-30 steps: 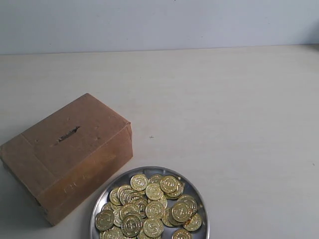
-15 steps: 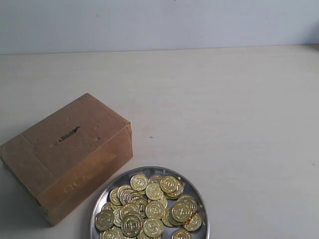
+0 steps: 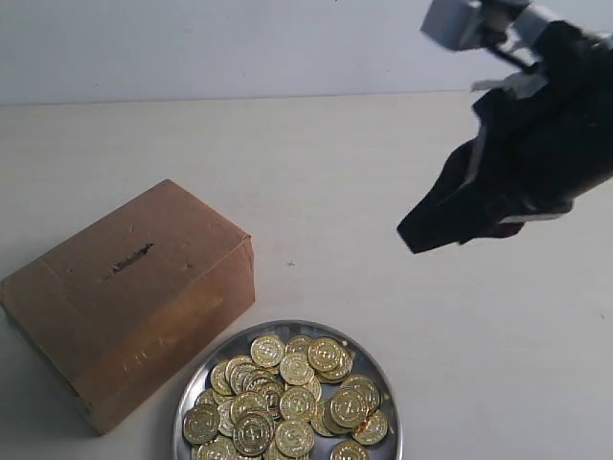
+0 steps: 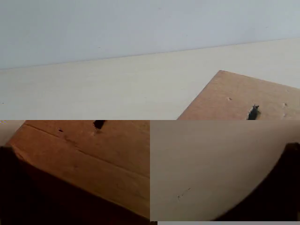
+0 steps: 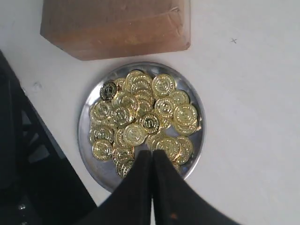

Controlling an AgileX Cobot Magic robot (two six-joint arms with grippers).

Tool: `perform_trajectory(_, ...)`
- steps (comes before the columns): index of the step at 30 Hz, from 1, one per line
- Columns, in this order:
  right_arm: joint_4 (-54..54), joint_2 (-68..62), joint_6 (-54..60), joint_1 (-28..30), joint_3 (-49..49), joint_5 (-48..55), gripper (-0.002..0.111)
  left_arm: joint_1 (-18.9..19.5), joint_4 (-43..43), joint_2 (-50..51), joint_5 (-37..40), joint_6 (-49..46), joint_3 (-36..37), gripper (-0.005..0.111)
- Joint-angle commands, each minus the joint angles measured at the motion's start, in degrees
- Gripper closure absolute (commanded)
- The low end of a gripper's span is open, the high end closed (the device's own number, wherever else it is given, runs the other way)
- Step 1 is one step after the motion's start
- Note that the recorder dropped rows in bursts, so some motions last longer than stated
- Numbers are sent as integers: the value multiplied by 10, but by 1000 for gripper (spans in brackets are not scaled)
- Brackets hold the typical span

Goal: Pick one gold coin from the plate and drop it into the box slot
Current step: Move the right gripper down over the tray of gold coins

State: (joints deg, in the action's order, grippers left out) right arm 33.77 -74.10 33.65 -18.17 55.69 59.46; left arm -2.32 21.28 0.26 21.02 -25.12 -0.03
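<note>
1. Coins, gold and shiny, lie in a heap on the plate. The heap covers most of the plate.
2. The plate is round and silver. It sits on the table at the near edge of the exterior view.
3. The box is brown cardboard and sits on the table just beside the plate, on its left. In the right wrist view a thin strip of table shows between the box and the plate.
4. The slot is a thin dark cut in the top of the box. No coin is in it.
5. The right hand is black and hangs in the air on the right side, up and away from the plate.
6. Its two fingers are pressed together with no gap at the tips. It holds nothing.
7. In the right wrist view the tips point at the edge of the coin heap.
8. One coin near the box looks darker than the others.
9. The left wrist view is broken into pieces. It shows parts of the box and the slot.
10. The left hand does not show clearly there, only dark shapes in the low corners. I cannot tell if it is wide or narrow.
</note>
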Motion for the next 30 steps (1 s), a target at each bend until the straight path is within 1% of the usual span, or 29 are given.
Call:
perform_trajectory(1,-61,-60,5,-81,3,-53,108,-4,0,-3,-3,1,0,107)
perform_trajectory(7,-168,-134,12,-164,3,-79,108,-4,0,-3,-3,1,0,107)
perform_trajectory(15,-184,-200,119,-241,3,-140,108,-4,0,-3,-3,1,0,107)
perform_trajectory(18,-177,-225,155,-254,3,-150,108,-4,0,-3,-3,1,0,107)
perform_trajectory(25,-172,-247,156,-255,3,-157,108,-4,0,-3,-3,1,0,107)
perform_trajectory(27,-174,-251,156,-255,3,-154,105,-4,0,-3,-3,1,0,107)
perform_trajectory(28,-181,-252,156,-255,3,-151,100,-4,0,-3,-3,1,0,107)
perform_trajectory(30,-197,-252,152,-255,3,-149,94,-4,0,-3,-3,1,0,107)
